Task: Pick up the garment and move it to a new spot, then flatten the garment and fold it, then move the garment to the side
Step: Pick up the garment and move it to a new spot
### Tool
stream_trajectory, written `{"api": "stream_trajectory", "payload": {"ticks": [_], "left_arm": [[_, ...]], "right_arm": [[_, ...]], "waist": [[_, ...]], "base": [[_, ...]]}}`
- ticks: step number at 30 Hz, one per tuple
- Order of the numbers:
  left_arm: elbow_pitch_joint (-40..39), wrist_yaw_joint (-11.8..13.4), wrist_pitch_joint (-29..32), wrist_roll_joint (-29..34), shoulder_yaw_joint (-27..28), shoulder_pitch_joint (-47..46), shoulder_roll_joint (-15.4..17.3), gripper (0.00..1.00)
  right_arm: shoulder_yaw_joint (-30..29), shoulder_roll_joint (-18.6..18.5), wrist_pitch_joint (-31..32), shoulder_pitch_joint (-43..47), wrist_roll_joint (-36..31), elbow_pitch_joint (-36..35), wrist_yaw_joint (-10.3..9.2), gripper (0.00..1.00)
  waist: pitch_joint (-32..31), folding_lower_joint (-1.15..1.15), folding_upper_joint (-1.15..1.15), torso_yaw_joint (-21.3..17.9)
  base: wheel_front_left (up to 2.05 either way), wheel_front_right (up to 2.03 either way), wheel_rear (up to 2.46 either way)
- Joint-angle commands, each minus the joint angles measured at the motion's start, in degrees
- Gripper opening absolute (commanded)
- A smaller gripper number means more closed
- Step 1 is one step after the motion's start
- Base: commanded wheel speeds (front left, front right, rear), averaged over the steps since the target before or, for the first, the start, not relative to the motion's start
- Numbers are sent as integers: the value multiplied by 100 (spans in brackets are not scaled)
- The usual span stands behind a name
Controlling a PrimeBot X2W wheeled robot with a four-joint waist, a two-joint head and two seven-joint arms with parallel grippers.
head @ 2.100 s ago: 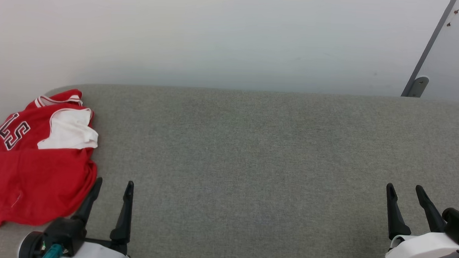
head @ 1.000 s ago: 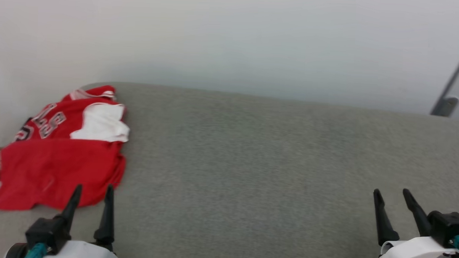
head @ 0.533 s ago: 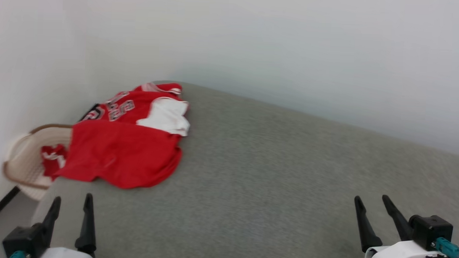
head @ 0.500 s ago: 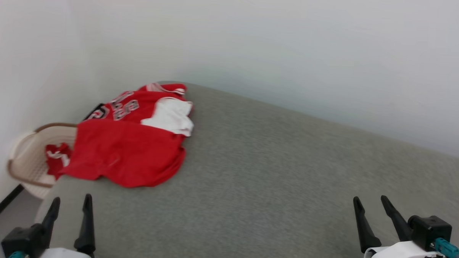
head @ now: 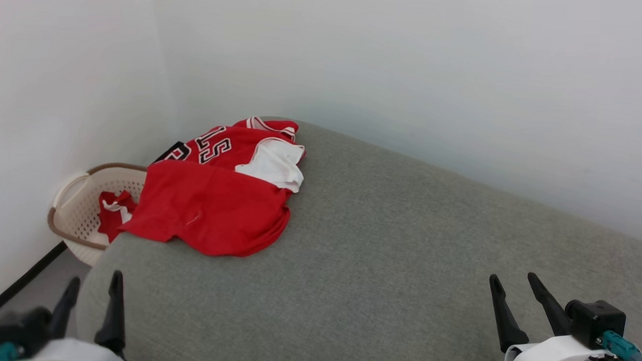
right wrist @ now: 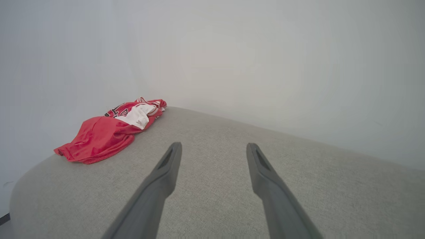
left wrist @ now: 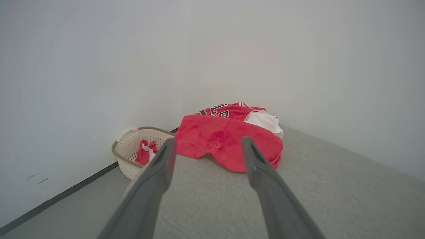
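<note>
The garment (head: 213, 203), a red jersey with a white sleeve and black lettering, lies folded at the far left corner of the grey padded surface (head: 383, 247). It also shows in the left wrist view as the garment (left wrist: 215, 136) and in the right wrist view as the garment (right wrist: 103, 136). My left gripper (head: 94, 285) is open at the lower left, near the surface's rounded front corner, well short of the garment. My right gripper (head: 512, 280) is open at the lower right, far from it. Nothing sits between either pair of fingers.
A cream laundry basket (head: 71, 214) stands on the floor in the wall corner, left of the surface, with another red and white cloth (head: 111, 213) inside. The basket (left wrist: 129, 149) appears past my left fingers. White walls close off the back and left.
The head camera has swung left, so the garment now sits nearer mid-picture and the basket has come into view. The garment itself has not moved; both grippers stay open.
</note>
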Motion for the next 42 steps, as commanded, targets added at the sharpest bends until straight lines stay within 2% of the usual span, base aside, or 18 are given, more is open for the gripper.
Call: {"api": "stream_trajectory", "payload": {"ticks": [1,8,13,19,23,28,35,42], "left_arm": [[43,-57,48,-65,7,-149,79,100],[396,-355,417,-407,-13,-812,397,100],[670,-557,744,-835,-7,-1463,816,100],[1016,-617,1180,-1354,33,-2339,1343,100],[1492,-636,1557,-1626,-19,-2938,1586,100],[2286,-639,2012,-1829,-305,-3655,1858,100],[3358,-644,2568,-2063,-999,-4446,2188,100],[4346,-640,3054,-2196,-1541,-5022,2387,100]], "right_arm": [[-23,-13,-1,5,-35,-11,-8,100],[-109,-64,87,-130,-171,-114,-8,100],[-199,-116,177,-311,-262,-288,-8,100],[-259,-106,236,-587,-390,-497,-8,100],[-291,-82,225,-747,-466,-587,-8,100],[-325,-41,219,-911,-540,-684,-8,100],[-350,-58,274,-1096,-611,-818,-8,100],[-372,-50,345,-1201,-655,-972,-8,100]], "waist": [[89,0,0,-146],[468,0,0,-684],[962,0,0,-1131],[1710,0,0,-1647],[2149,0,0,-1898],[2597,0,0,-2080],[3065,0,0,-2209],[3409,0,0,-2314]], "base": [[0,0,0],[0,0,0],[0,0,0],[0,0,0],[0,0,0],[0,0,0],[0,0,0],[0,0,0]]}}
